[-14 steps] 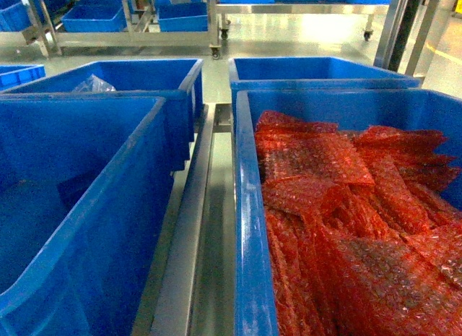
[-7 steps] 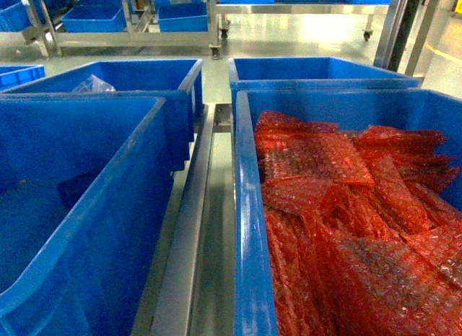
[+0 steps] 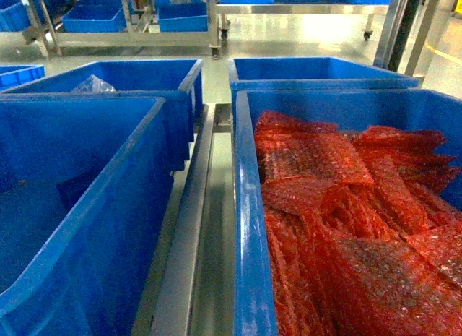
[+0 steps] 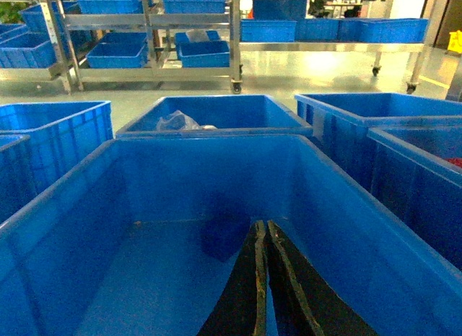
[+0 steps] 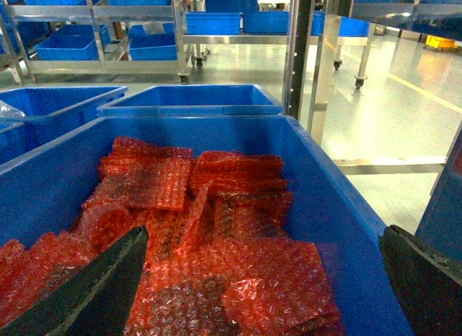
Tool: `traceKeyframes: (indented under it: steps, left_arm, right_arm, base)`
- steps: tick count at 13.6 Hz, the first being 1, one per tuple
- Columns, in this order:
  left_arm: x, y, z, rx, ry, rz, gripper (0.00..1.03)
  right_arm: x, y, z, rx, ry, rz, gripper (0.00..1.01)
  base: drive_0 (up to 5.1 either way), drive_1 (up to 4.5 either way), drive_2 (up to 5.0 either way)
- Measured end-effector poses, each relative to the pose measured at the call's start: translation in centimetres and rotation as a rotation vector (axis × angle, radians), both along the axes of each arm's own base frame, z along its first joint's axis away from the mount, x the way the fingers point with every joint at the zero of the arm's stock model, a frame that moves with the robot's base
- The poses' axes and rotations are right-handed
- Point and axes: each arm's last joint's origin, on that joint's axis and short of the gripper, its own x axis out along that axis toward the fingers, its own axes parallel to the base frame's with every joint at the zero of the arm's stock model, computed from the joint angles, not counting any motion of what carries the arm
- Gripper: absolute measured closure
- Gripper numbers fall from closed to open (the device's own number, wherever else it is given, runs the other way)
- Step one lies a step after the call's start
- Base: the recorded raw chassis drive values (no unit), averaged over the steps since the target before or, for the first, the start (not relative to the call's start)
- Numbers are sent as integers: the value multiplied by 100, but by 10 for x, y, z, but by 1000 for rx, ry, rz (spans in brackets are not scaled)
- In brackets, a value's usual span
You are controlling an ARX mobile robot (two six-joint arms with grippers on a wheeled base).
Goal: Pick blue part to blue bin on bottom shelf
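The left gripper (image 4: 261, 278) hangs inside a large blue bin (image 4: 86, 206), its two dark fingers (image 4: 242, 293) pressed together with nothing between them, above the bin's bare blue floor. A dark blue shape (image 4: 225, 235), possibly the blue part, lies on that floor just ahead of the fingertips; what it is cannot be told for certain. The right gripper (image 5: 260, 278) hovers over a neighbouring blue crate (image 5: 339, 199) heaped with red bubble-wrap pouches (image 5: 209, 242), its fingers (image 5: 86, 285) spread wide apart and empty. In the head view the two containers sit side by side with a steel rail (image 3: 191, 227) between them; neither gripper shows there. Behind, another bin holds a clear plastic bag (image 4: 177, 121), and steel racks (image 4: 144, 61) carry more blue crates across the floor.
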Motion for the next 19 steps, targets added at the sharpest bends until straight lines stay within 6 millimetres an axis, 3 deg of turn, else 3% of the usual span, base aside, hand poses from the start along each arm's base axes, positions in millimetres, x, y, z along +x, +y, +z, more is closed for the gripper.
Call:
traceKeyframes:
  steps: [8, 10, 11, 13, 19]
  left_arm:
    - [-13, 0, -4, 4, 16, 0, 101]
    - [-13, 0, -4, 4, 15, 0, 79]
    - [-13, 0, -4, 4, 15, 0, 63]
    - [-13, 0, -4, 5, 15, 0, 5]
    - [-13, 0, -4, 5, 15, 0, 5]
  right_arm:
    - [0, 0, 0, 0, 0, 0, 3]
    - [0, 0, 0, 0, 0, 0, 3]
    - [0, 0, 0, 0, 0, 0, 3]
    - [0, 0, 0, 0, 0, 0, 3]
    - [0, 0, 0, 0, 0, 0, 3]
  base:
    - [0, 0, 0]
    - [0, 0, 0]
    - [0, 0, 0]
    - [0, 0, 0]
    - [0, 0, 0]
